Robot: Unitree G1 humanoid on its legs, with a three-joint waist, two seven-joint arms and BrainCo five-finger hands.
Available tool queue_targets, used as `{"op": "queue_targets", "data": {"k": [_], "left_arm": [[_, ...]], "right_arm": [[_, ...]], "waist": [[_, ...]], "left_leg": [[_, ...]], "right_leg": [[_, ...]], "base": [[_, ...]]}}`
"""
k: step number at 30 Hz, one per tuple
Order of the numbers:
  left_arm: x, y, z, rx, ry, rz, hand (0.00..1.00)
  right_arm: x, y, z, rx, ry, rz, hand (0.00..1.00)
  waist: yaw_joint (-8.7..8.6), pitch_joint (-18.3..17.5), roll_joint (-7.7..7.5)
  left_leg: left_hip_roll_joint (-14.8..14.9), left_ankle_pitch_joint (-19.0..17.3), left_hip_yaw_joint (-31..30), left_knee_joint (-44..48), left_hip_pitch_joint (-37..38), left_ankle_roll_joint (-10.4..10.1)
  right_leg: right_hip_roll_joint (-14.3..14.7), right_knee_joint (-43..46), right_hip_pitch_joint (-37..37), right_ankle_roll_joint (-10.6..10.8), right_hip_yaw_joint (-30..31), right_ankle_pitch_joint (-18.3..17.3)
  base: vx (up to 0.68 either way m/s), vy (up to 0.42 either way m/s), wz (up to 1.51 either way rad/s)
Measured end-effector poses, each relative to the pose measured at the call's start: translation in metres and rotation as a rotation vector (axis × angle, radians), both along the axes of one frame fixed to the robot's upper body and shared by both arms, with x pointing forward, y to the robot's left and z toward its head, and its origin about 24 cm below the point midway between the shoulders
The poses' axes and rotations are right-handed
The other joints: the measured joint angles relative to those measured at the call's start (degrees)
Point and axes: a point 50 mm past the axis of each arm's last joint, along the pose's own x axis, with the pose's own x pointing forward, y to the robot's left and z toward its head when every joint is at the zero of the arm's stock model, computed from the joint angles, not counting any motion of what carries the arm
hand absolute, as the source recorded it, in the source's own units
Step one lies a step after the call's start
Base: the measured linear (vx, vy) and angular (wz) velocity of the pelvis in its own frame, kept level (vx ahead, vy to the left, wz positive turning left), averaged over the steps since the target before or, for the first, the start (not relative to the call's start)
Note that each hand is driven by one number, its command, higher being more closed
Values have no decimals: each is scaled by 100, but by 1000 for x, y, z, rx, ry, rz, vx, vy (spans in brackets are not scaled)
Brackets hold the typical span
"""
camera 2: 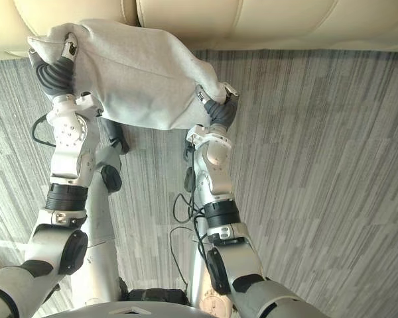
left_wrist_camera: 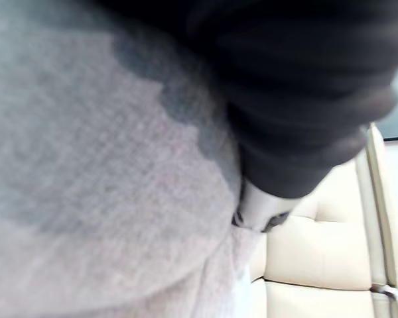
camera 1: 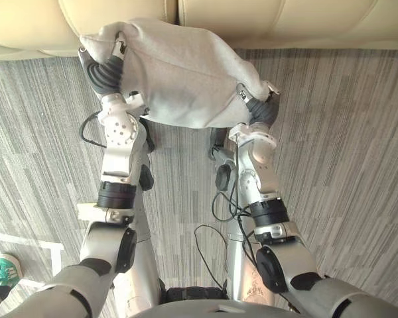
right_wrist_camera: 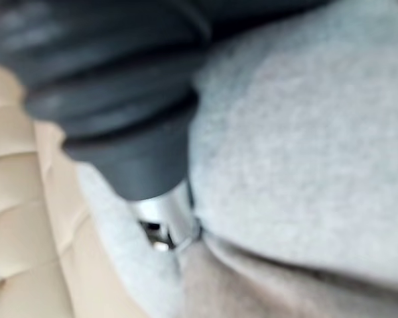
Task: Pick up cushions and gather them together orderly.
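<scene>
I hold the grey cushion (camera 1: 186,73) up between both hands, above the striped grey floor (camera 1: 345,165) and right in front of the cream sofa (camera 1: 265,20). My left hand (camera 1: 109,69) has one end of it, with fingers (camera 1: 123,48) curled over the fabric so that a corner pokes out past them. My right hand (camera 1: 260,109) pinches the opposite end, its fingers (right_wrist_camera: 166,222) pressed into the cloth. The cushion sags a little between the two grips, its far edge overlapping the sofa's front.
</scene>
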Motion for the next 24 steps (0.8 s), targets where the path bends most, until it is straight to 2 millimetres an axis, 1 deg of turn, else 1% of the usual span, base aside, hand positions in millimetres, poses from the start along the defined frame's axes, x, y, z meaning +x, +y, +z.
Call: {"op": "queue_targets", "data": {"k": [3, 4, 5, 7, 8, 10, 11, 12, 13, 14, 16, 18, 19, 21, 22, 23, 24], "left_arm": [[-12, -3, -11, 3, 1, -13, 100], [-18, -7, -20, 1, 9, -25, 100], [-25, -11, -28, -1, 12, -40, 100], [-34, -17, -31, 10, -4, -65, 100], [-37, -18, -35, 16, -3, -71, 100], [-48, -17, -49, 30, 19, -84, 100], [-50, -17, -52, 31, 25, -89, 100], [-59, -16, -66, 35, 57, -100, 100], [-62, -15, -74, 38, 81, -104, 100], [-68, -13, -86, 43, 124, -108, 100], [-79, -8, -102, 39, 177, -116, 100], [-91, -4, -120, 30, 241, -119, 100], [-97, -2, -126, 26, 262, -120, 100], [-104, -1, -133, 23, 289, -132, 100], [-106, 0, -137, 21, 303, -143, 100], [-109, 1, -142, 15, 323, -151, 100], [-110, 1, -143, 17, 330, -154, 100]], "right_arm": [[-11, -1, -12, 3, 15, 3, 100], [-18, -3, -22, 0, 35, 3, 100], [-24, -4, -33, -1, 52, 1, 100], [-36, -8, -40, 2, 54, -2, 100], [-41, -9, -45, 1, 63, -1, 100], [-55, -12, -60, -7, 94, 10, 100], [-58, -13, -62, -7, 97, 10, 100], [-69, -14, -70, -11, 119, 15, 100], [-74, -16, -76, -14, 139, 16, 100], [-83, -17, -85, -22, 165, 24, 100], [-96, -17, -94, -39, 198, 32, 100], [-110, -16, -103, -69, 234, 42, 100], [-117, -17, -103, -95, 232, 42, 100], [-121, -18, -101, -141, 225, 34, 100], [-122, -19, -101, -170, 227, 32, 100], [-123, -19, -102, -197, 232, 32, 100], [-123, -19, -102, -206, 236, 33, 100]], "waist": [[19, -1, -1], [28, -93, -19], [29, -292, -23], [21, -311, -21], [22, -317, -23], [34, -433, -49], [37, -434, -49], [40, -557, -57], [44, -719, -61], [48, -965, -76], [80, -1119, -124], [89, -1547, -166], [103, -1687, -181], [105, -1948, -193], [92, -2065, -190], [81, -2140, -193], [81, -2159, -199]], "left_leg": [[39, -154, 0, 114, 460, -5], [50, -268, -15, 203, 658, -28], [51, -356, -24, 225, 753, -48], [38, -430, -21, 261, 1148, -77], [41, -528, -25, 290, 1362, -76], [24, -690, -10, 296, 1866, -119], [24, -721, -9, 294, 1989, -125], [22, -822, -1, 288, 2365, -155], [20, -869, 9, 268, 2467, -153], [17, -922, 28, 210, 2693, -171], [25, -1030, 127, 33, 3332, -208], [22, -1082, 203, -214, 3774, -227], [23, -1110, 257, -356, 4043, -263], [10, -1127, 332, -522, 4308, -270], [-3, -1130, 339, -585, 4409, -272], [-12, -1127, 360, -682, 4602, -267], [-18, -1124, 372, -722, 4674, -262]], "right_leg": [[45, -34, 509, 18, -5, -57], [47, -22, 732, 41, -2, -156], [47, -27, 854, 33, 5, -220], [44, -104, 1282, 51, 8, -257], [43, -115, 1517, 73, 10, -303], [39, -241, 2060, 110, 19, -362], [42, -280, 2195, 118, 16, -367], [47, -413, 2620, 159, 8, -415], [50, -484, 2743, 168, 4, -421], [62, -649, 3011, 179, -1, -424], [112, -1005, 3659, 200, 9, -416], [134, -1458, 4162, 225, -5, -357], [141, -1719, 4467, 226, -3, -296], [147, -2035, 4763, 209, -1, -201], [159, -2183, 4899, 240, -4, -156], [180, -2396, 5137, 249, 0, -105], [187, -2463, 5220, 274, 5, -76]], "base": [[2, -64, -7], [-12, -80, -9], [-7, -83, -5], [11, -48, 0], [30, -30, -2], [62, -11, -4], [111, 31, -3], [101, 40, -2], [173, 69, -3], [184, 68, -4], [181, 51, -8], [202, 42, -9], [228, 41, -11], [186, 26, -10], [199, 17, -6], [164, 9, -4], [214, 8, -7]]}}
